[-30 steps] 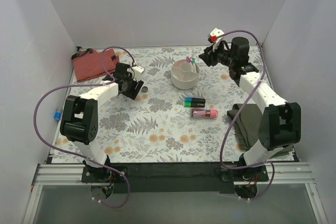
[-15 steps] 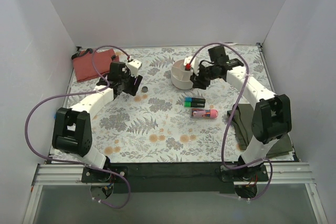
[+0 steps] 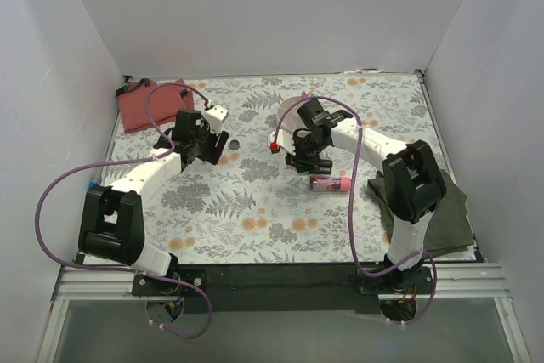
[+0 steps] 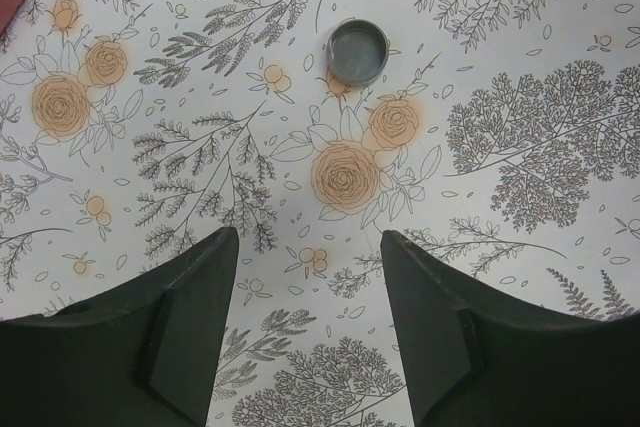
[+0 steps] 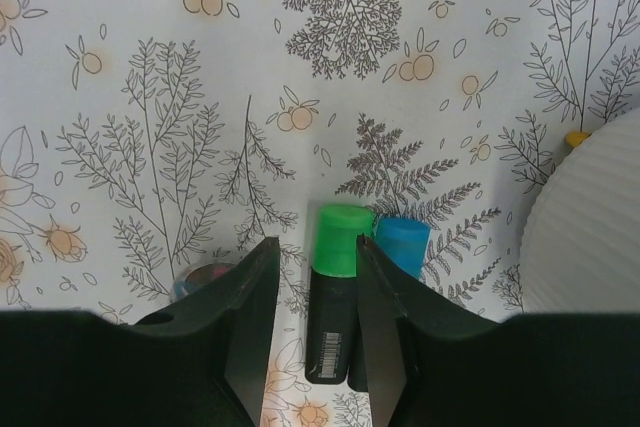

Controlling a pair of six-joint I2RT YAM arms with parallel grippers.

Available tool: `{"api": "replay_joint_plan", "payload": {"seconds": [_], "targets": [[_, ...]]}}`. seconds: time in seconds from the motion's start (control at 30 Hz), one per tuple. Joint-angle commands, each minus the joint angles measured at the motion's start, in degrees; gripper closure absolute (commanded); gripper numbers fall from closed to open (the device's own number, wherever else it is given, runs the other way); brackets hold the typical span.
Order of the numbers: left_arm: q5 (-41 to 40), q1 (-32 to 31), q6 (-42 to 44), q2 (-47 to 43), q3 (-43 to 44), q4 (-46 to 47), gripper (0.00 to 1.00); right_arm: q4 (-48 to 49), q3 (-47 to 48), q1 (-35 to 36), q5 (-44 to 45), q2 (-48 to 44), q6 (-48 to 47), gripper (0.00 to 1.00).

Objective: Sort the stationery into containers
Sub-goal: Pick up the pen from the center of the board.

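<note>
two grippers hang low over the flower-printed tabletop (image 3: 255,218). the left gripper (image 3: 207,147) is spread wide with nothing between its jaws; in the left wrist view its dark fingers (image 4: 190,327) frame only bare print. a small dark cylinder (image 4: 356,53) stands upright ahead of the fingertips, near them but apart. the red pouch (image 3: 146,104) lies flat at the far left corner of the tabletop, beyond this gripper.

the right gripper (image 5: 318,247) sits near the middle of the tabletop, jaws parted and straddling the green-capped highlighter (image 5: 335,297). that highlighter lies flat with its cap pointing away from the wrist. a sliver of tabletop shows between it and one finger, and whether the other finger touches it cannot be told. the blue-capped highlighter (image 5: 402,245) lies touching the green one, side by side with it, outside the jaws and partly hidden behind a finger. the white tub (image 5: 590,227) stands near the highlighters; only its ribbed wall shows in the wrist view, and from above the right arm covers most of it. the pink tube (image 3: 330,183) lies flat just on the near side of the gripper. a small blue cylinder (image 3: 91,184) rests at the left edge, well apart from the rest. a dark cloth (image 3: 450,210) lies at the right edge.
</note>
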Motion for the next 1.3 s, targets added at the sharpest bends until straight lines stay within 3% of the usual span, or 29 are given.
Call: {"api": "replay_joint_plan", "payload": {"seconds": [0.0, 0.63, 1.27], "targets": [[-0.9, -0.4, 0.4, -2.7, -0.2, 1.2, 0.41, -1.8, 0.8, 0.1, 4.2, 1.1, -3.5, 0.56], [-0.8, -0.3, 0.1, -0.6, 0.0, 1.7, 0.41, -2.3, 3.5, 0.1, 6.5, 7.5, -1.9, 0.60], [-0.6, -0.1, -0.3, 0.1, 0.4, 1.7, 0.41, -1.1, 6.8, 0.8, 12.2, 12.5, 6.0, 0.57]]}}
